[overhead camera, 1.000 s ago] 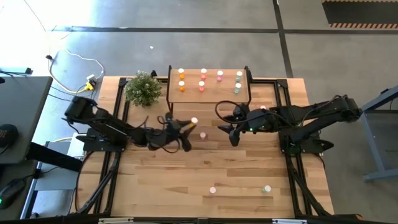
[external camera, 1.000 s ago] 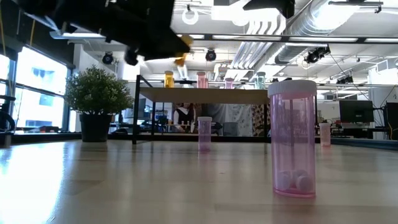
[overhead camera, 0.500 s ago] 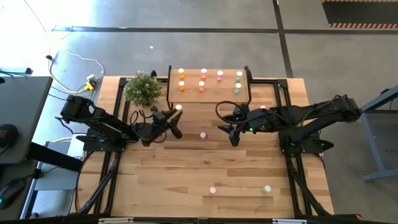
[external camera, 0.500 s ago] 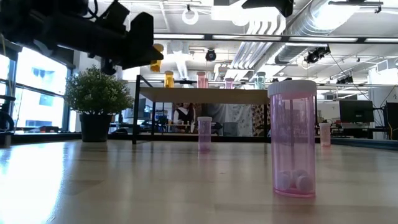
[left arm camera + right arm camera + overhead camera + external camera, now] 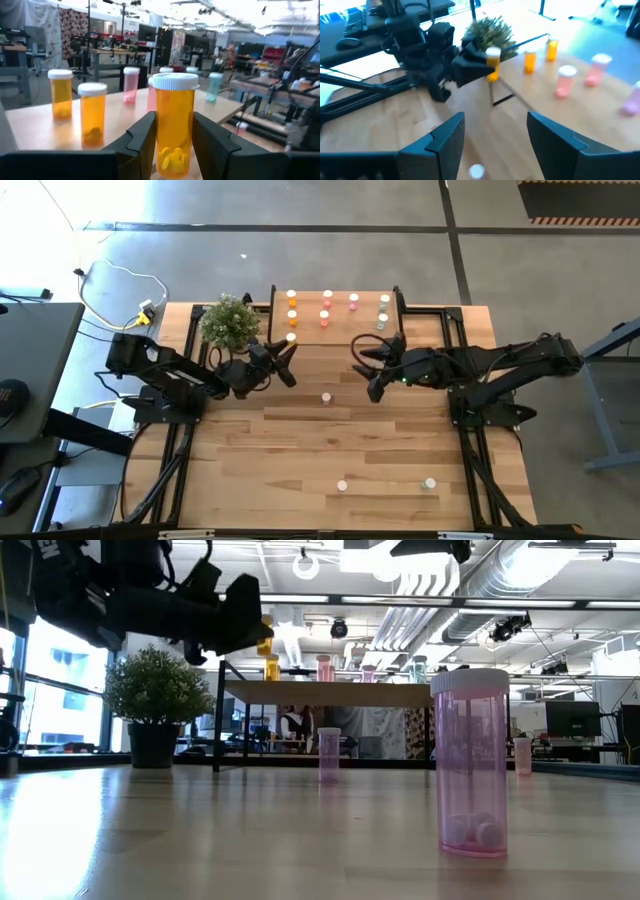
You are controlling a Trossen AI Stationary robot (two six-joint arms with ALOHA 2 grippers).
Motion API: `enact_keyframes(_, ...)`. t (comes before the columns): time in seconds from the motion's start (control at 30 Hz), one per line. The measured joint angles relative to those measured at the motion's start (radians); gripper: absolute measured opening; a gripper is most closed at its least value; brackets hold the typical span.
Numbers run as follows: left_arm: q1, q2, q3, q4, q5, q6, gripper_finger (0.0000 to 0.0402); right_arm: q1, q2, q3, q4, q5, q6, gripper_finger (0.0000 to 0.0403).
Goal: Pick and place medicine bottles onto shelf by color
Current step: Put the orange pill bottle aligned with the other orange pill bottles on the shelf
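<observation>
Orange white-capped medicine bottle (image 5: 175,127) sits clamped in my L gripper (image 5: 287,358), jaws tight on its body, held upright just off the front-left corner of the wood-top black-frame shelf (image 5: 340,330). Two orange bottles (image 5: 92,114) already on shelf, w/ pink ones (image 5: 130,84) beyond. R gripper (image 5: 372,372) near shelf front, fingers apart, nothing in them. Pink bottle (image 5: 326,397) on table below shelf.

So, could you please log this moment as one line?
left tool: shut on orange bottle, carried at shelf front-left | right tool: open, empty, above table | three bottles remain on table
</observation>
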Motion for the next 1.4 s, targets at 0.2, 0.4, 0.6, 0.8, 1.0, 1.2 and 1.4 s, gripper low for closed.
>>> enact_keyframes(0.2, 0.037, 0.087, 0.000, 0.109, 0.010, 0.042, 0.0108, -0.043, -0.073, 0.000, -0.046, 0.001, -0.079, 0.0206)
enact_keyframes(0.4, 0.071, 0.166, 0.000, 0.260, 0.063, 0.094, 0.0108, -0.064, -0.172, 0.000, -0.147, 0.000, -0.096, 0.0206)
enact_keyframes(0.6, 0.111, 0.211, 0.000, 0.270, 0.085, 0.049, 0.0108, -0.066, -0.259, 0.000, -0.196, 0.048, -0.147, 0.0206)
enact_keyframes(0.8, 0.128, 0.212, 0.000, 0.270, 0.092, 0.085, 0.0108, -0.066, -0.312, 0.000, -0.223, 0.083, -0.196, 0.0206)
enact_keyframes(1.0, 0.134, 0.212, 0.000, 0.257, 0.086, 0.128, 0.0108, -0.066, -0.325, 0.000, -0.229, 0.085, -0.200, 0.0206)
enact_keyframes(1.2, 0.134, 0.212, 0.001, 0.260, 0.092, 0.146, 0.0108, -0.066, -0.322, 0.000, -0.236, 0.085, -0.200, 0.0206)
enact_keyframes(1.4, 0.101, 0.212, 0.021, 0.268, 0.082, 0.153, 0.0108, -0.066, -0.322, 0.000, -0.236, 0.085, -0.200, 0.0206)
